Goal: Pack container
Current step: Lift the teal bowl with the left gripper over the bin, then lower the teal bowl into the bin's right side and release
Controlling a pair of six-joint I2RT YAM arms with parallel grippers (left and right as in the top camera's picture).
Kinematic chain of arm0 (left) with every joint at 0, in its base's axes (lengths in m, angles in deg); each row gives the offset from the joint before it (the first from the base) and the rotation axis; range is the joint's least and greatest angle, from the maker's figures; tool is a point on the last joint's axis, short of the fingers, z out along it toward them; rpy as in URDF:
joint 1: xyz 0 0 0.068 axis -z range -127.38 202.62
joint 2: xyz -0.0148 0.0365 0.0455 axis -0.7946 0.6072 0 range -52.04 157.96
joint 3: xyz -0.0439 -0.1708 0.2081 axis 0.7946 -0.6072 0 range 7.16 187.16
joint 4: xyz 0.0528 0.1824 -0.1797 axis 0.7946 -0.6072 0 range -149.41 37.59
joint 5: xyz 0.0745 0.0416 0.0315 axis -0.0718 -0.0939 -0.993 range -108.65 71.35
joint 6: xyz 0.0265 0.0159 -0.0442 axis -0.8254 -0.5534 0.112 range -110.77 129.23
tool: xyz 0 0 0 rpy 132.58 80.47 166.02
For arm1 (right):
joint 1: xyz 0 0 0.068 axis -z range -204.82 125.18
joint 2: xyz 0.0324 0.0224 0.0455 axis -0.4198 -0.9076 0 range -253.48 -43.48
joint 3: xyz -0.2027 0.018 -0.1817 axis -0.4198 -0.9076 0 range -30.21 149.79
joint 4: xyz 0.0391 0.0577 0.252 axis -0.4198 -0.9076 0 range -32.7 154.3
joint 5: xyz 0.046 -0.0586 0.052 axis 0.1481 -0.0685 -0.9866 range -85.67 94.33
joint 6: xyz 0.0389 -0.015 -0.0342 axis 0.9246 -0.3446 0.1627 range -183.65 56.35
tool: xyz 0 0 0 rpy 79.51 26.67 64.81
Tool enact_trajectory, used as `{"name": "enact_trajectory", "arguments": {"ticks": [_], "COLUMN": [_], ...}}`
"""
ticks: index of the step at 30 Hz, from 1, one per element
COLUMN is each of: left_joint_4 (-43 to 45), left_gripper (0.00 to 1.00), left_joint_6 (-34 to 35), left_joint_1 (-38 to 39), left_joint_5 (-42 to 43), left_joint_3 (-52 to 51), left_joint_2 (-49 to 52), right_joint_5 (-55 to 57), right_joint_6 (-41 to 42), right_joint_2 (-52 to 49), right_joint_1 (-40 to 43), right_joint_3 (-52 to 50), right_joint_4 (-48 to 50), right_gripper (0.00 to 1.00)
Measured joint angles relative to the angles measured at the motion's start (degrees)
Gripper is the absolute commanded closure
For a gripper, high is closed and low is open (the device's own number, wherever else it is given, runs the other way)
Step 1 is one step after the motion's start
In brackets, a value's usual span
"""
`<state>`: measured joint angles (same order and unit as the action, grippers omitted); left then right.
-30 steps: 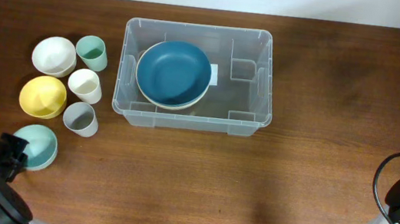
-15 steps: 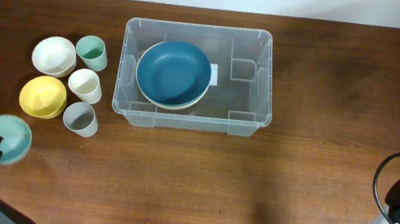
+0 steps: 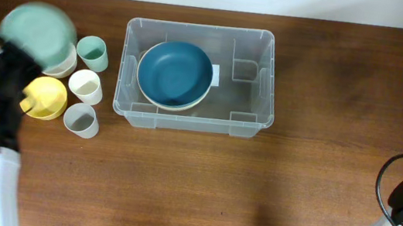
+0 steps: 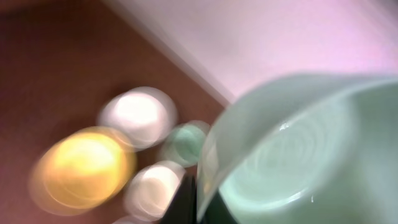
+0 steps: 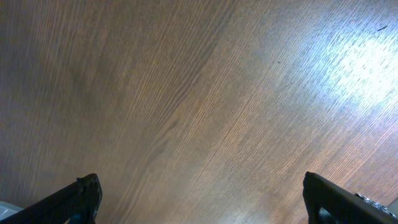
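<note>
Partly packed: two bowls are in, one is held aloft, and five items are waiting.

Inside the container (image 3: 247,95), at mid-rear of the tabletop (image 3: 176,188), one dark blue bowl (image 3: 175,73), stacked on a whitish one, is logged at the left end. A pale green bowl (image 3: 38,32) is clamped by its rim in the left hand (image 3: 15,57), above the waiting items and not yet over the container. Judged left to pack: yellow bowl (image 3: 44,97), white bowl (image 4: 137,115), green cup (image 3: 94,53), white cup (image 3: 86,86), grey cup (image 3: 81,120). The right hand (image 5: 199,199) is held wide apart, empty, over bare wood. From overhead the white bowl is largely covered by the held bowl. The left wrist view is blurred, and its fingers are cut off at the lower edge.
</note>
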<state>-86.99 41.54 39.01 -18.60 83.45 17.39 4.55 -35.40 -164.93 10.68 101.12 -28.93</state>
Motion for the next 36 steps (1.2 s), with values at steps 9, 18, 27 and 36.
{"name": "enact_trajectory", "arguments": {"ticks": [9, 18, 27, 36], "left_joint_4": [28.41, 39.80, 41.18, 39.01], "left_gripper": [0.96, 0.92, 0.89, 0.87], "left_joint_6": [0.76, 0.66, -2.58, -4.02], "left_joint_1": [27.80, 38.51, 42.91, 43.65], "left_joint_5": [0.02, -2.73, -3.52, -4.61], "left_joint_3": [0.66, 0.63, 1.57, 2.38], "left_joint_2": [12.13, 32.33, 40.65, 44.24], "right_joint_5": [-0.02, -0.02, -0.02, -0.02], "right_joint_6": [-0.04, 0.00, -0.02, 0.00], "right_joint_2": [0.00, 0.00, 0.00, 0.00], "right_joint_1": [0.00, 0.00, 0.00, 0.00], "right_joint_3": [0.00, 0.00, 0.00, 0.00], "right_joint_4": [0.00, 0.00, 0.00, 0.00], "right_gripper": [0.01, 0.01, 0.01, 0.01]}}
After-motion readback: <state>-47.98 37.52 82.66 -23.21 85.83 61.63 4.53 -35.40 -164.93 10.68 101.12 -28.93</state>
